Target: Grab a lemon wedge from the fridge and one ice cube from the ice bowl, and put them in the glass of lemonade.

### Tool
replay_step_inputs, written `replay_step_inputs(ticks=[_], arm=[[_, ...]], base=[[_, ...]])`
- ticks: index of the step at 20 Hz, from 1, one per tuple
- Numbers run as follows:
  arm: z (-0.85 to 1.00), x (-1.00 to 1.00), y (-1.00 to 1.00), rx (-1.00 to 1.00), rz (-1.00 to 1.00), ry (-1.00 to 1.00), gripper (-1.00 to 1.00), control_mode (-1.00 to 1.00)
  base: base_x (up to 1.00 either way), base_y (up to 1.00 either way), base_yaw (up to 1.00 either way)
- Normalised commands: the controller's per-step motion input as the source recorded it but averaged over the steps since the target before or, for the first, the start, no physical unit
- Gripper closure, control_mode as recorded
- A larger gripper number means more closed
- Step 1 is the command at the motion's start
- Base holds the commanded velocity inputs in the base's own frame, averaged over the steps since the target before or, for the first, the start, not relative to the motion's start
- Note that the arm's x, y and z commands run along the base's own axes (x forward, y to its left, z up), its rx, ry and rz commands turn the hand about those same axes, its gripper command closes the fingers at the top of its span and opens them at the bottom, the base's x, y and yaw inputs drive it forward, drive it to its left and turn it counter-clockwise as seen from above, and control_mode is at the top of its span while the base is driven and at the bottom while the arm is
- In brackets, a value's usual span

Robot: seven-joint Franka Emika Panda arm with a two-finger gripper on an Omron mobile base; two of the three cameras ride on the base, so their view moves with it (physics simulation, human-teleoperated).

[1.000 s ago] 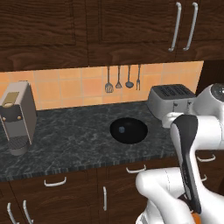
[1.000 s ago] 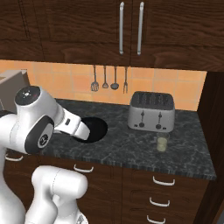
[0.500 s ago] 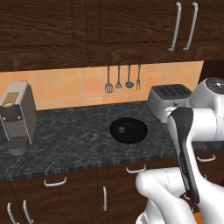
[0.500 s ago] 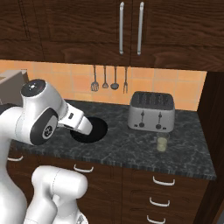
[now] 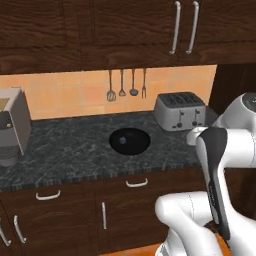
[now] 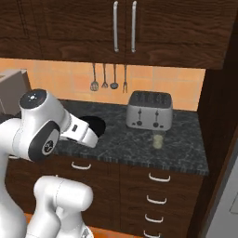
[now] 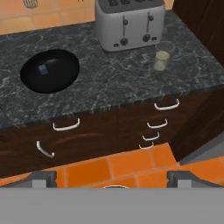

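The dark speckled stone desk (image 7: 109, 83) carries everything seen of the task. The wide, shallow, glossy black ice bowl (image 7: 50, 70) is set mid-depth on the desk, left of centre in the hand view, also seen at (image 5: 129, 140) and half hidden behind the arm at (image 6: 95, 124). One tiny pale bluish-grey ice cube (image 7: 43, 68) lies inside it, near the middle of the bowl floor, free on all sides, so a top-down pick looks feasible.

The small clear glass of pale yellow-green lemonade (image 7: 161, 57) is parked upright near the desk's right front corner, just in front of the silver four-slot toaster (image 7: 129, 22) and apart from it; same spot at (image 6: 158, 139). Judged: open top and clearance on the front side leave it reachable for a drop-in from above.

Bowl and glass are well apart along the desk, with bare stone between.

The end effector (image 7: 111, 177) is held back from the desk, over the orange tiled floor (image 7: 109, 168), looking down at the dark wood drawer fronts (image 7: 131, 122). Its two dark tips are spread wide with nothing between them: fully parted, carrying nothing.

Lemon wedge cannot be made out here; only a grey strip of the fridge shows at the right edge of the right base view. Judged: neither pick is done yet; the raised, withdrawn pose suits travel or surveying, not grasping.
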Motion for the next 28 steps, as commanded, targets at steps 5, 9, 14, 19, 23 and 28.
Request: replay_step_inputs(ticks=[5, 9, 14, 19, 23, 28], arm=[[0.00, 0.00, 0.00, 0.00, 0.00, 0.00, -1.00, 1.00], [0.00, 0.00, 0.00, 0.00, 0.00, 0.00, -1.00, 1.00], [0.00, 0.00, 0.00, 0.00, 0.00, 0.00, -1.00, 1.00], [0.00, 0.00, 0.00, 0.00, 0.00, 0.00, -1.00, 1.00], [0.00, 0.00, 0.00, 0.00, 0.00, 0.00, -1.00, 1.00], [0.00, 0.00, 0.00, 0.00, 0.00, 0.00, -1.00, 1.00]], base=[[-0.25, -0.97, 0.07], [-0.48, -0.98, 0.04], [-0.54, -0.91, 0.00], [-0.59, -0.97, 0.00], [-0.50, -1.00, 0.01], [-0.03, -0.82, 0.17]])
